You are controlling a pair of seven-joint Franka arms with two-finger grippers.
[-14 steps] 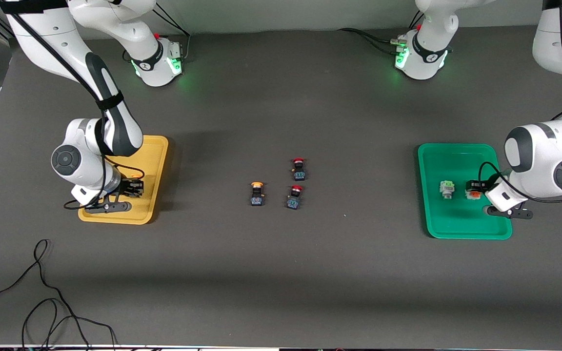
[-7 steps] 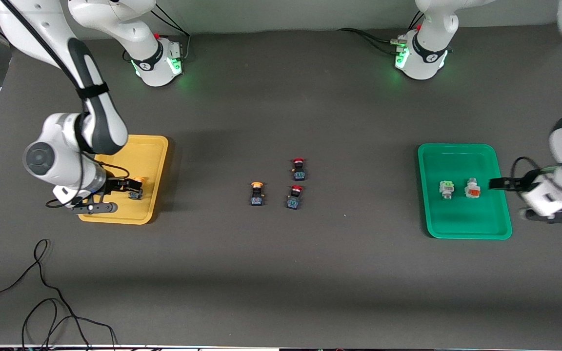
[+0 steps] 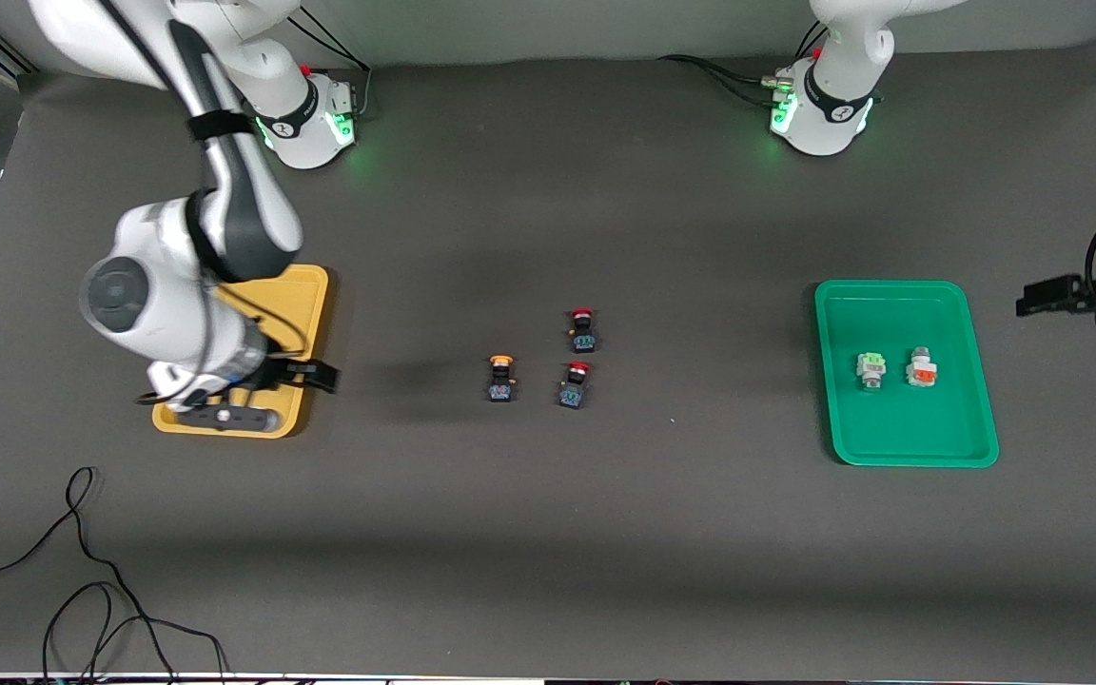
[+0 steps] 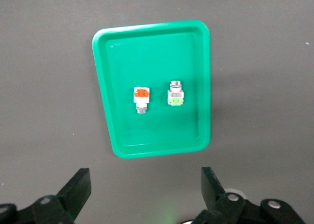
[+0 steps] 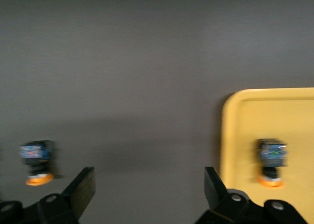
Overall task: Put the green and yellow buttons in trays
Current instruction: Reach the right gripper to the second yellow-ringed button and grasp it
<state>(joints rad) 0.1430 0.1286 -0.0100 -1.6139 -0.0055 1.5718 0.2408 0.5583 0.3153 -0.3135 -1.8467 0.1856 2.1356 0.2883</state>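
The green tray (image 3: 905, 449) (image 4: 104, 82) holds a white-grey button with a light green part (image 3: 871, 368) (image 4: 175, 94) and, beside it, a white switch with an orange-red part (image 3: 922, 369) (image 4: 141, 98). My left gripper (image 3: 1043, 295) (image 4: 143, 179) is open and empty, up over bare table just off that tray toward the left arm's end. In the yellow tray (image 3: 308, 290) (image 5: 294, 111) stands a yellow-capped button (image 5: 271, 161), hidden by the arm in the front view. A second yellow-capped button (image 3: 501, 377) (image 5: 35, 160) stands mid-table. My right gripper (image 3: 318, 374) (image 5: 149, 179) is open and empty over the yellow tray's edge.
Two red-capped black switches (image 3: 583, 329) (image 3: 575, 384) stand beside the mid-table yellow button, toward the left arm's end. A black cable (image 3: 82, 571) lies loose at the front corner at the right arm's end. Both arm bases (image 3: 305, 119) (image 3: 824, 109) stand along the table's back edge.
Both grippers opened and let go of their switches in the trays. The left gripper pulled off the green tray toward its end. The right gripper swung toward the table's middle.
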